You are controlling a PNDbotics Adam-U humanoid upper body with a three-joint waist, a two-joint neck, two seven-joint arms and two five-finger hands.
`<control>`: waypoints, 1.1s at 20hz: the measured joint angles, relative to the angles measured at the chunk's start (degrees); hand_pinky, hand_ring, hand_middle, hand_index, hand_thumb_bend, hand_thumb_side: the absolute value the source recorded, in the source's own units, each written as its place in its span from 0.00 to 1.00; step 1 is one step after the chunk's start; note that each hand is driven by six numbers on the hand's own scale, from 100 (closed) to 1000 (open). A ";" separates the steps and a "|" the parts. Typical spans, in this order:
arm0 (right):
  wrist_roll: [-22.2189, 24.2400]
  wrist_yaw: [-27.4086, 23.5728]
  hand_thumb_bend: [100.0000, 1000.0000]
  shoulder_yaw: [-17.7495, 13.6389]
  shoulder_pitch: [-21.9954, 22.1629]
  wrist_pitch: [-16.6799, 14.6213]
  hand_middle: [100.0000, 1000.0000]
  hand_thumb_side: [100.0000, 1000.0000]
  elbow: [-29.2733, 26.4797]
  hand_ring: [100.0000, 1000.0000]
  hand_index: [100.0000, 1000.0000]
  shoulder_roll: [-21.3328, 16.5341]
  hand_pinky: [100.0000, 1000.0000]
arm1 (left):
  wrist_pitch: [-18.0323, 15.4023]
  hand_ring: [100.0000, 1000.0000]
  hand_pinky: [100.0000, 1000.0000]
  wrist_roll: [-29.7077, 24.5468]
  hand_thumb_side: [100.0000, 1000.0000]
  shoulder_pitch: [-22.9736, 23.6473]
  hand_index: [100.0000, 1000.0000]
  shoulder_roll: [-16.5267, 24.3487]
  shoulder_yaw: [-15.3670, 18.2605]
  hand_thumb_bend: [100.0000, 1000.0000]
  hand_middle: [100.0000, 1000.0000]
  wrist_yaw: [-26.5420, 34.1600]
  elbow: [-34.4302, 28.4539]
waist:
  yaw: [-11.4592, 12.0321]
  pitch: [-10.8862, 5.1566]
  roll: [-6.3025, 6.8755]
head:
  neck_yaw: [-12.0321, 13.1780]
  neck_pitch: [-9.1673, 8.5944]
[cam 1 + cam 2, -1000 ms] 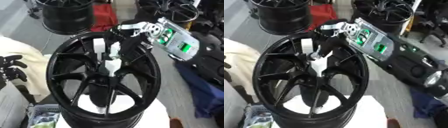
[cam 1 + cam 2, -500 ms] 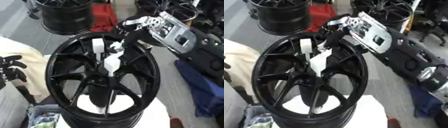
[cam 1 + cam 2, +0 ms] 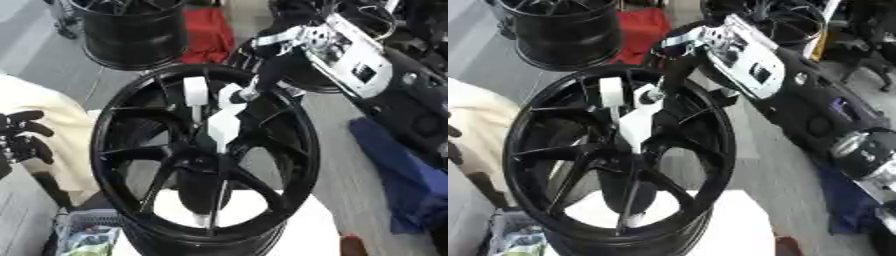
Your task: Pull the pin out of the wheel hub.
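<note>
Wheel hub [image 3: 206, 160]: you are looking down at a black spoked rim that is standing tilted on a white bench [image 3: 306, 230], its open face turned up toward you.

Pin [image 3: 195, 92]: a white block on a thin stem is sitting in the upper part of the wheel, just above the centre; its long axis is running nearly up and down in the view, top end pointing away from you, lower end narrowing toward the middle of the spokes.

White pieces [image 3: 222, 125]: two more white blocks are standing just right of the pin, one nearer the centre (what they are, you cannot tell).

Right hand [image 3: 258, 82]: your right arm is coming in from the upper right, and its dark fingers [image 3: 662, 67] are reaching down to the white parts near the pin's top; they are open, not pinching the pin.

Left hand [image 3: 22, 140]: it is idling at the left edge beside a cream cloth [image 3: 52, 125], fingers curling, holding nothing.

Background: another black rim [image 3: 131, 30] is standing on the floor beyond.
</note>
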 measured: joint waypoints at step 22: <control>5.92 18.53 0.33 -4.44 -0.33 -7.34 0.73 0.23 9.64 0.75 0.84 7.38 0.71 | 0.06 0.50 0.51 0.02 0.88 0.03 0.85 -0.05 -0.14 0.00 0.60 -0.02 0.00 | 0.37 -0.01 0.05 | -0.61 0.00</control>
